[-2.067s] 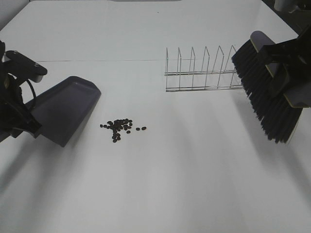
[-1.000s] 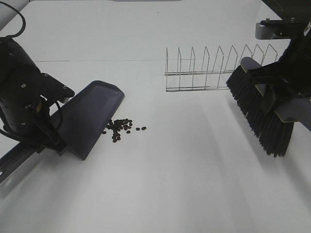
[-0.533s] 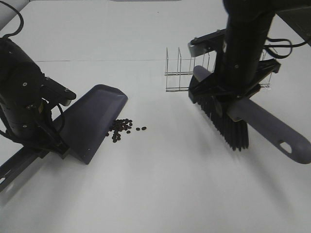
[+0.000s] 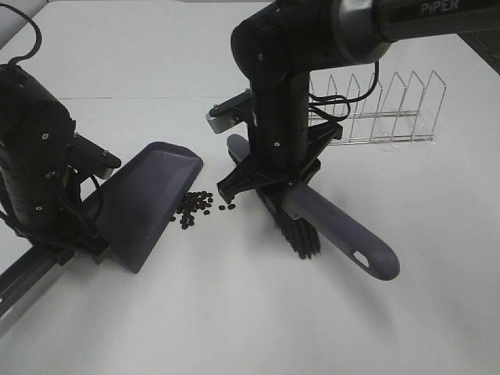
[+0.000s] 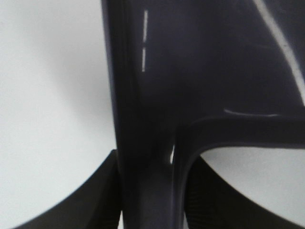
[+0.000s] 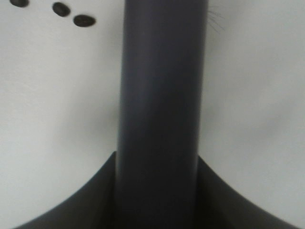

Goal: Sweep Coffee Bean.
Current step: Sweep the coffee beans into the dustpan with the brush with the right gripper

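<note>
A loose cluster of tiny dark coffee beans (image 4: 197,206) lies on the white table, right at the lip of the dark grey dustpan (image 4: 148,199). My left gripper (image 4: 66,234) is shut on the dustpan's handle (image 5: 152,191), pan mouth towards the beans. My right gripper (image 4: 273,176) is shut on the grey handle (image 6: 159,105) of the brush (image 4: 301,234). The black bristles hang just over the table just right of the beans. Three beans (image 6: 62,9) show in the right wrist view beside the handle.
A wire dish rack (image 4: 375,109) stands behind the right arm at the back right. The brush handle's free end (image 4: 367,262) sticks out towards the front right. The white table (image 4: 250,328) extends in front.
My right arm has swung left across the table with the brush, from the rack to just right of the beans. The dustpan has come up to the beans from the left.
</note>
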